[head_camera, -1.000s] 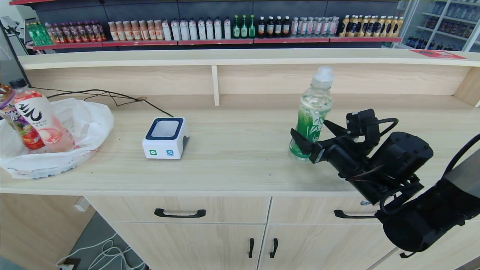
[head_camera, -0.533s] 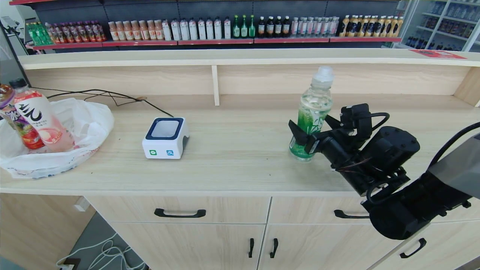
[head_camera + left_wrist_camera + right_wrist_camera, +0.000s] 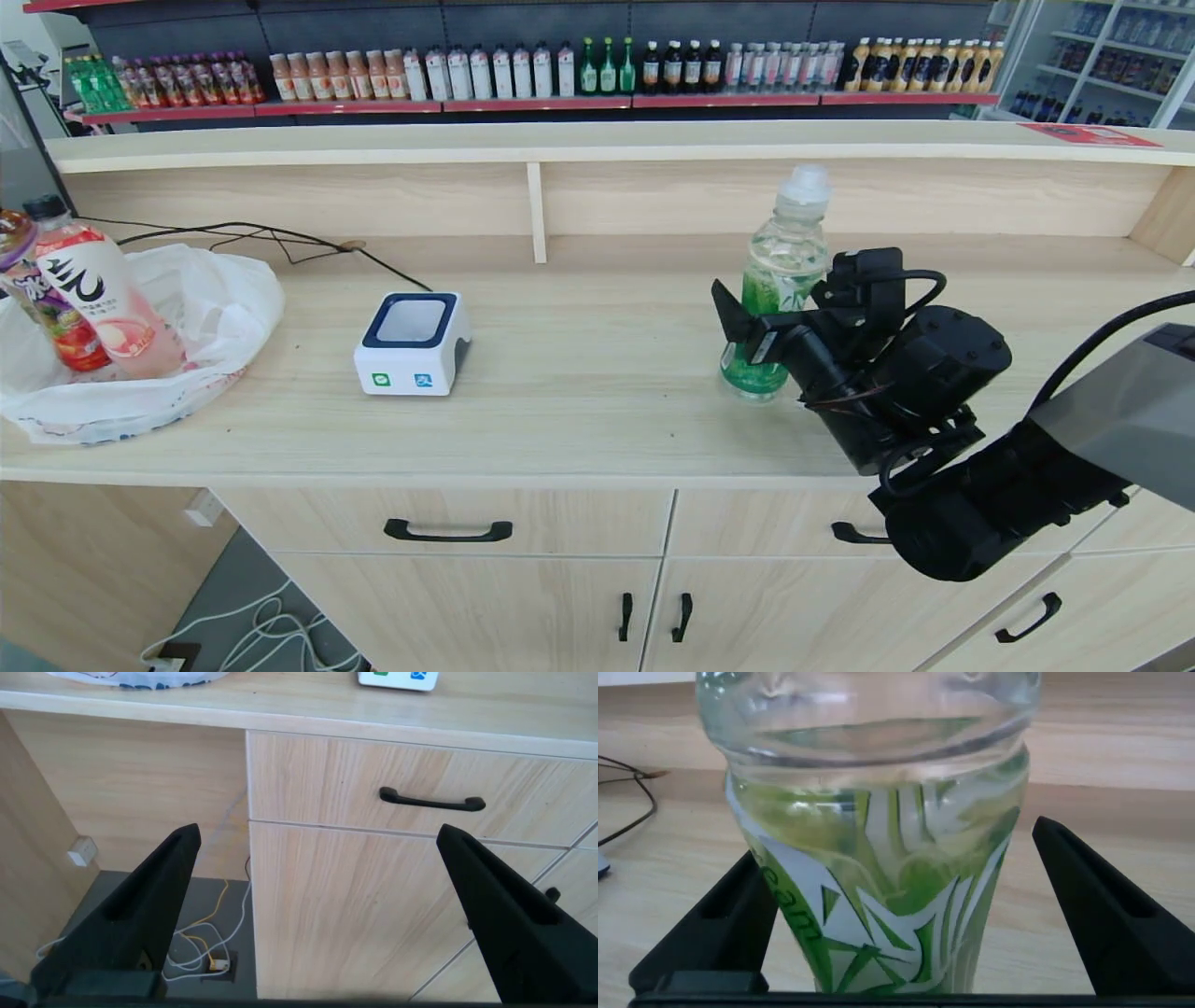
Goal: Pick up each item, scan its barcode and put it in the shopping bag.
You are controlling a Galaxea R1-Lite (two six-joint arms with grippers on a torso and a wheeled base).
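The right end effector (image 3: 769, 313) stands wide open around the green bottle (image 3: 782, 257), gripping nothing yet (its fingers (image 3: 710, 924) flank the label). That bottle is upright on the counter (image 3: 597, 411), well apart from the scanner (image 3: 411, 343). Two bottles (image 3: 103, 289) already sit in the shopping bag (image 3: 224, 308), so this looks like the last one: grasping, scanning and bagging remain.

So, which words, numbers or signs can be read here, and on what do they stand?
Scanner: two small icons, no words.
Green bottle: label print cut off, not readable.
Pink bottle: large stylised marks, not readable.
Shelf bottles: too small.
Red sign: too small.
Nothing can be quoted.
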